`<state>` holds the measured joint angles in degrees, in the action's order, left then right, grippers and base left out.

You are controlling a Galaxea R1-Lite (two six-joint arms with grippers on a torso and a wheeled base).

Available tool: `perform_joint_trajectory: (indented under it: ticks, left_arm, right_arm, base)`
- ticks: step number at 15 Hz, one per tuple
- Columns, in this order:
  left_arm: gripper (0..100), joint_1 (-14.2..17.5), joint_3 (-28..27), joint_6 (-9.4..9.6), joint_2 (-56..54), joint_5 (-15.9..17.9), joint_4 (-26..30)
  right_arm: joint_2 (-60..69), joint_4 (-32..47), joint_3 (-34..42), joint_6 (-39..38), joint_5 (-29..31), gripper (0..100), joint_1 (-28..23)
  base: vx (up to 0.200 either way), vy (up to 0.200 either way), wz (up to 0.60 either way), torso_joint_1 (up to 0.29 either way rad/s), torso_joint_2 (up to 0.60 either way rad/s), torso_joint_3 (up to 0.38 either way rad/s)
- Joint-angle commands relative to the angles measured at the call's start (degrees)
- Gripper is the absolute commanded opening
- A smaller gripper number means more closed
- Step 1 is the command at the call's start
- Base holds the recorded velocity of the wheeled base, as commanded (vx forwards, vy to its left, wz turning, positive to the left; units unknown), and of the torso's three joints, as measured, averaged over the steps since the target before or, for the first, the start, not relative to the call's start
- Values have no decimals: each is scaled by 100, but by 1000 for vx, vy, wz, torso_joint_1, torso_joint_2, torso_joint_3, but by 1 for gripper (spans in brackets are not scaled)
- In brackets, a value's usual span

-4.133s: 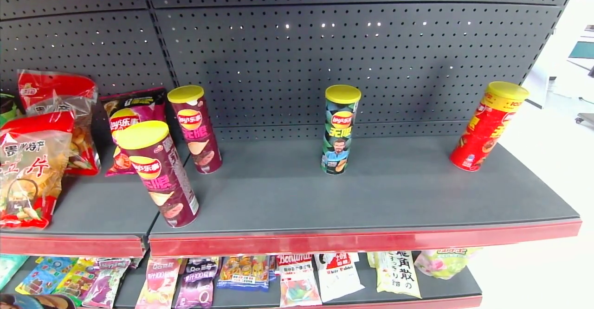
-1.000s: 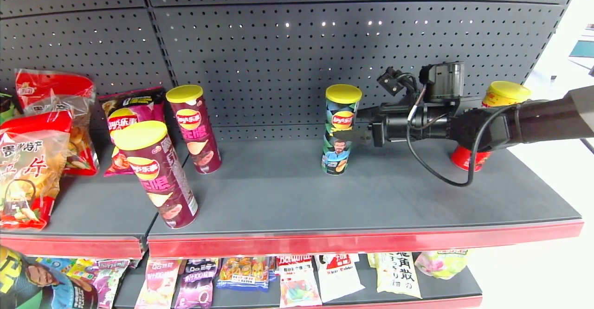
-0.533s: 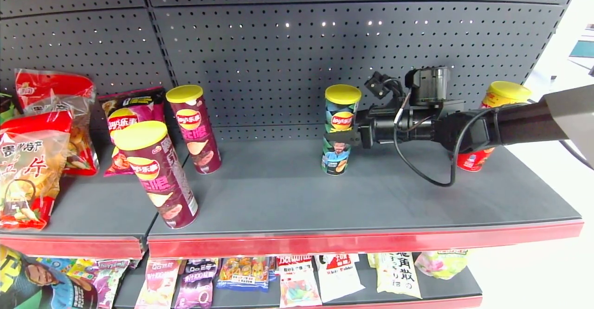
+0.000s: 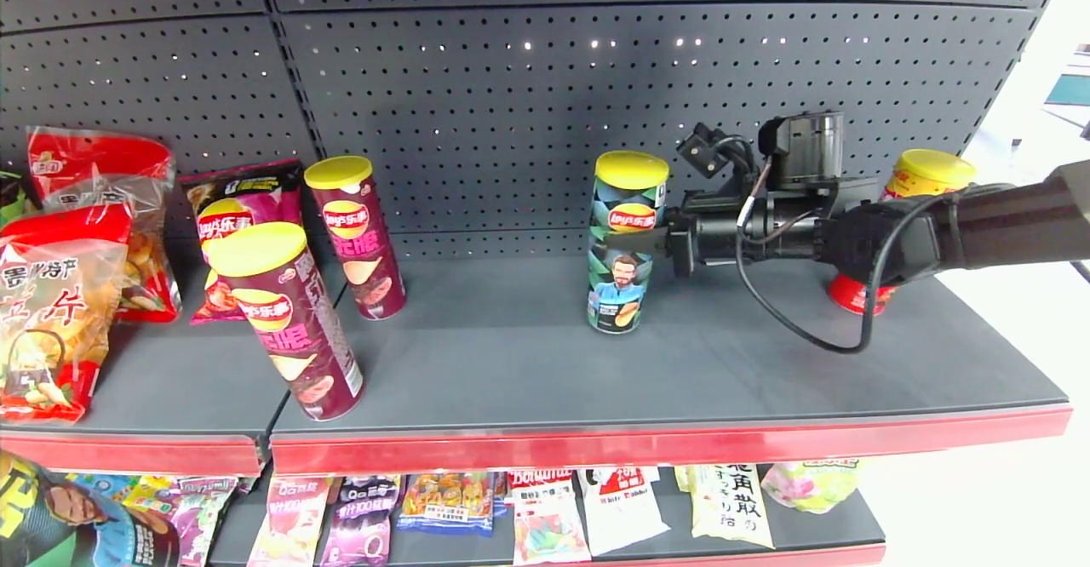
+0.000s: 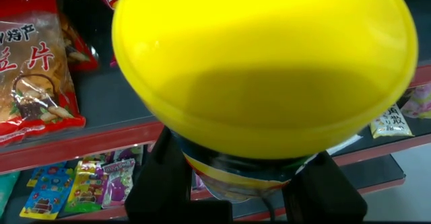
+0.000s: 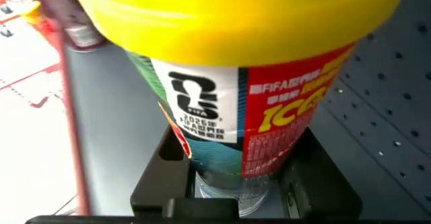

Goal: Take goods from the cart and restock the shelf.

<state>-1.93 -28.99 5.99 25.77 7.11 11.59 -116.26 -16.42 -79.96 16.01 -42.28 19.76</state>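
Clamped mid-body, the soundest hold, in the right gripper (image 6: 236, 162), the tall green cardboard chip can with yellow plastic lid (image 4: 624, 243) stands upright mid-way along the grey shelf (image 4: 766, 363), far back, likely light, smooth, crushable and tippy, while the left gripper (image 5: 242, 183) clasps a second yellow-lidded can (image 5: 262, 62).

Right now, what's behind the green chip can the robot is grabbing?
The dark pegboard wall stands behind the green chip can. The bit of shelf straight behind it is covered by the can, so I can't tell what is there.
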Motion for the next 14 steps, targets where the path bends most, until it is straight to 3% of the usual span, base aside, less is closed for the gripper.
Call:
perform_joint_trajectory:
  ticks: [1, 10, 14]
  left_arm:
    - [0, -1, -10, -1, -11, 1, 1]
    - [0, -1, -89, -10, -11, 1, -8]
    - [0, -1, -89, -10, 7, 1, -8]
  right_arm:
    - [860, -10, 859, 25, 18, 0, 239]
    - [939, -125, 1342, 254, 150, 0, 546]
    - [710, -696, 1509, 228, 211, 0, 652]
  base:
    - [0, 0, 0, 0, 0, 0]
    - [0, 0, 0, 0, 0, 0]
    - [0, 0, 0, 0, 0, 0]
